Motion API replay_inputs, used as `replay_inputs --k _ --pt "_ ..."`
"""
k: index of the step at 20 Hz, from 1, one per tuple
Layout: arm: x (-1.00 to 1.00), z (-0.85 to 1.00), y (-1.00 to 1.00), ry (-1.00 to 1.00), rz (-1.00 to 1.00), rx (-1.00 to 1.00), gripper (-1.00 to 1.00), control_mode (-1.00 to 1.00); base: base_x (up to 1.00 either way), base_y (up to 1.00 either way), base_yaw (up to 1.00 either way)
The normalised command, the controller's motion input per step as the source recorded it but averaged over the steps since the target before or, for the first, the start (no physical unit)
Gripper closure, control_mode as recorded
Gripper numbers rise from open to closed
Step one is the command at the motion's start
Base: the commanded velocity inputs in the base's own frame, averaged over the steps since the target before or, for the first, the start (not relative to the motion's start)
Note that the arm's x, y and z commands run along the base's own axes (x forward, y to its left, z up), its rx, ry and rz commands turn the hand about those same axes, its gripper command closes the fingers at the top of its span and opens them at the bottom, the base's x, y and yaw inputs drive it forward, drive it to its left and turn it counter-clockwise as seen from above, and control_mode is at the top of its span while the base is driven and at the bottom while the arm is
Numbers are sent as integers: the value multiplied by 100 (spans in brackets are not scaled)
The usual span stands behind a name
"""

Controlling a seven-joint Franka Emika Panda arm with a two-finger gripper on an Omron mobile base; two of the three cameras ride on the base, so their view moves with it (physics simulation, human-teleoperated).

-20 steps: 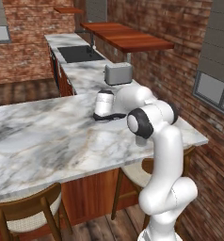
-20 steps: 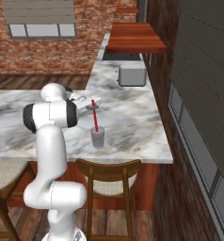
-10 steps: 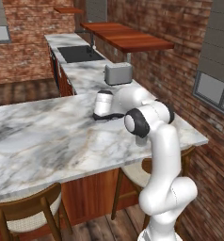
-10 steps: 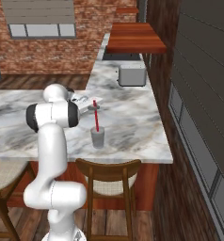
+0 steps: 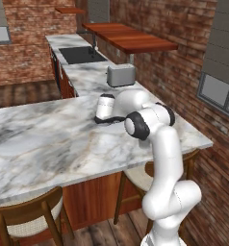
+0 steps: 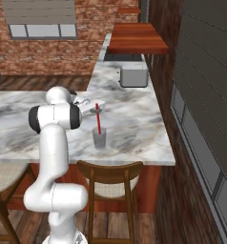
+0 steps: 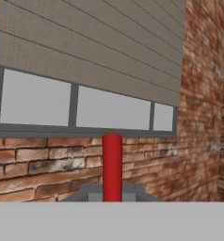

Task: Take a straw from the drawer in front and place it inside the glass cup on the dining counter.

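One thin red straw (image 6: 98, 122) is held upright at the mouth of clear glass cup (image 6: 99, 139).

The small clear glass cup (image 6: 99, 138) stands on the white marble counter (image 6: 134, 128). The thin red straw (image 6: 98, 120) is held at its mouth. The silver toaster (image 6: 134, 76) sits at 1 o'clock, well apart.
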Motion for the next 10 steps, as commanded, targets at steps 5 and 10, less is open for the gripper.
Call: replay_inputs --k 5,10 --pt "12 -8 0 -7 0 0 100 -100 0 0 0" --pt "-18 -2 -7 -7 0 0 100 -100 0 0 0"
